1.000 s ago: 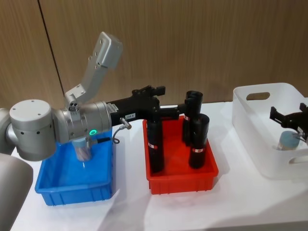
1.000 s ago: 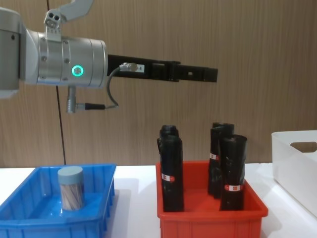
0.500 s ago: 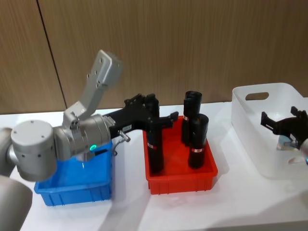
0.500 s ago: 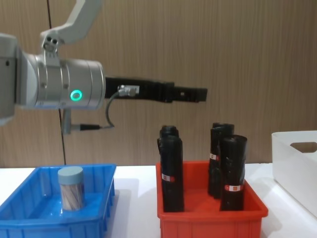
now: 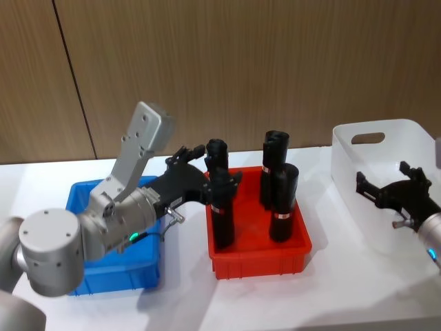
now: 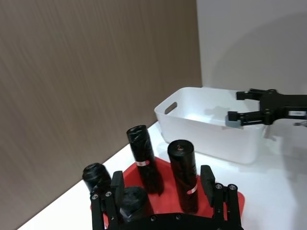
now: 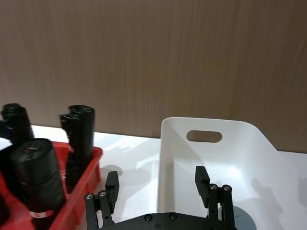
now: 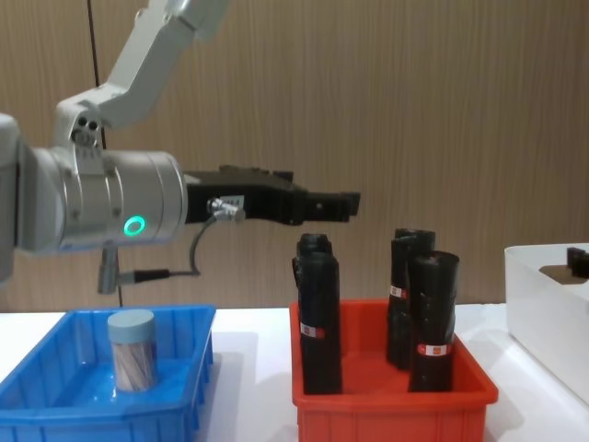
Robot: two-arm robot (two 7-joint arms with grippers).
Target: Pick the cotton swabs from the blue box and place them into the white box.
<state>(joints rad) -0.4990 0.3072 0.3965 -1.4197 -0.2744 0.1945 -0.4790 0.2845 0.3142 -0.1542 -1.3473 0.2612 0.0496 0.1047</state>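
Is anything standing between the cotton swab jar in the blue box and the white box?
Yes. The red bin of upright black rolls sits between the blue box and white box, in line with the cotton swab jar. The open left gripper hovers above those rolls; the open right gripper is over the white box.

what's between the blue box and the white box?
Head view: the red bin sits between the blue box and the white box, with upright black rolls standing in it.
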